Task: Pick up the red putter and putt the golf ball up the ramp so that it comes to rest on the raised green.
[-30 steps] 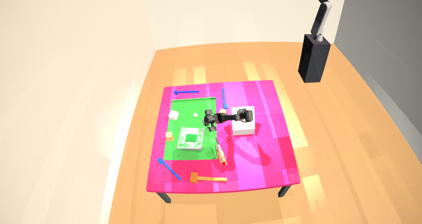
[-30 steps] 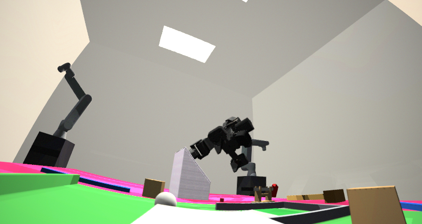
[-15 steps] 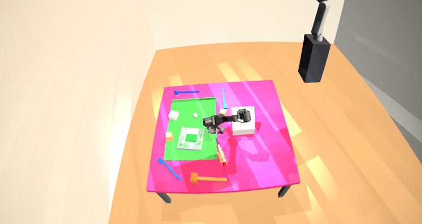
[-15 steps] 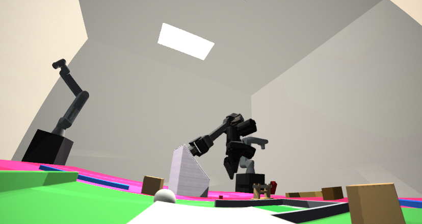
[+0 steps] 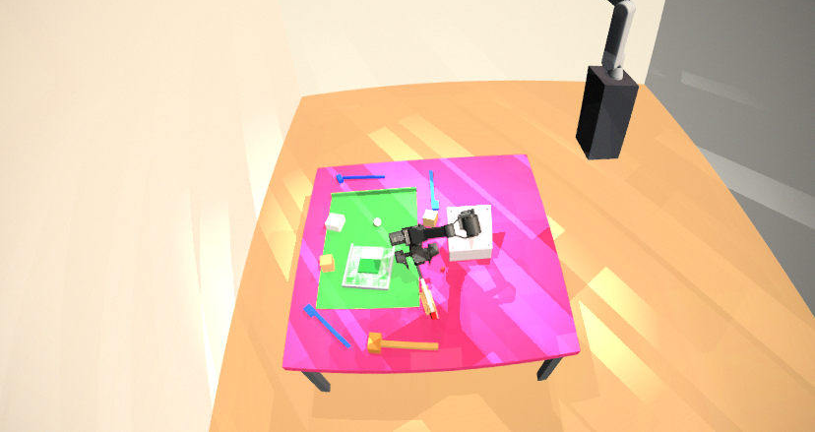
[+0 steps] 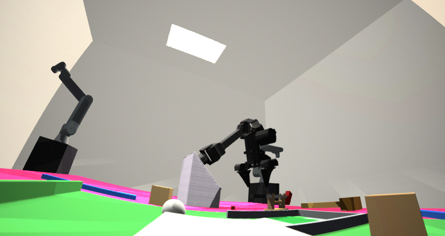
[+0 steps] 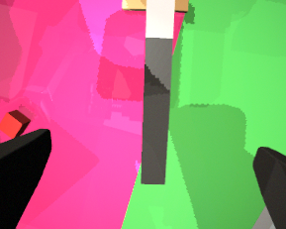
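Note:
The red putter (image 5: 433, 315) (image 6: 288, 197) (image 7: 155, 148) lies on a tan stand (image 5: 426, 299) (image 6: 275, 204) beside the green mat (image 5: 353, 204); its dark grip end points toward my arm. My gripper (image 5: 416, 261) (image 6: 257, 185) (image 7: 155, 148) is open and empty, pointing down above the grip end. In the wrist view the dark grip runs between the two fingers, touching neither. The white golf ball (image 5: 377, 221) (image 6: 173, 205) rests on the mat. The raised green (image 5: 369, 265) sits inside a pale railed frame (image 5: 365, 286), with the white ramp (image 5: 373, 252) on its ball side.
A small red cube (image 5: 442, 270) (image 6: 232, 207) (image 7: 11, 124) lies near the stand. An orange mallet (image 5: 407, 345) and a blue club (image 5: 328, 326) lie at the front. Two more blue clubs (image 5: 364, 176) (image 5: 432, 187) lie at the back. A white block (image 5: 335, 221) and tan blocks (image 5: 327, 263) (image 5: 430, 217) stand around.

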`<state>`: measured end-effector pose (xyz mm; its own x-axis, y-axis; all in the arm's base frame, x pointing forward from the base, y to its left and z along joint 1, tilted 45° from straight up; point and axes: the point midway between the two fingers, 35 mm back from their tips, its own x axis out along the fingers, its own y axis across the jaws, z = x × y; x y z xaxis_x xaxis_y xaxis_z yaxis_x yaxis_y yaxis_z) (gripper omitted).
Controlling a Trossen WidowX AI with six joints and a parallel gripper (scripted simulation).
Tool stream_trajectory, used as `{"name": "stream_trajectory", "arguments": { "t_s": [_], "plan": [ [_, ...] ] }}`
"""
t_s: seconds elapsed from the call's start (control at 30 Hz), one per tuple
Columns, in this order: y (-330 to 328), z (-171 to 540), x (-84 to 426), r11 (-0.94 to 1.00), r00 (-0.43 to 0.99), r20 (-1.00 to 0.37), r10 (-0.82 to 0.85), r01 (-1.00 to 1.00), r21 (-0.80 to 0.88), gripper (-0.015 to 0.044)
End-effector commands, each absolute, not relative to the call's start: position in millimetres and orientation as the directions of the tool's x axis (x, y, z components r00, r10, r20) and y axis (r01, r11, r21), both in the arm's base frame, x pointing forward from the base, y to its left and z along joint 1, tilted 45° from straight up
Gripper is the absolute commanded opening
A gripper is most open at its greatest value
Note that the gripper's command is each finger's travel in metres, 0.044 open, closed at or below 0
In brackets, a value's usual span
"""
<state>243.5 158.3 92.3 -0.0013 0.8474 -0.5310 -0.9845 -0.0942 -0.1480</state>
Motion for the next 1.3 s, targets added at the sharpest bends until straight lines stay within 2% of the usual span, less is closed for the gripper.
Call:
{"name": "stream_trajectory", "arguments": {
  "t_s": [0.0, 1.27],
  "plan": [
    [161.9, 99.0, 243.8, -0.130, -0.017, -0.505, 0.863, -0.973, -0.191, 0.0440],
    [205.3, 55.6, 246.1, -0.130, -0.017, -0.503, 0.864, -0.973, -0.190, 0.0440]
  ]
}}
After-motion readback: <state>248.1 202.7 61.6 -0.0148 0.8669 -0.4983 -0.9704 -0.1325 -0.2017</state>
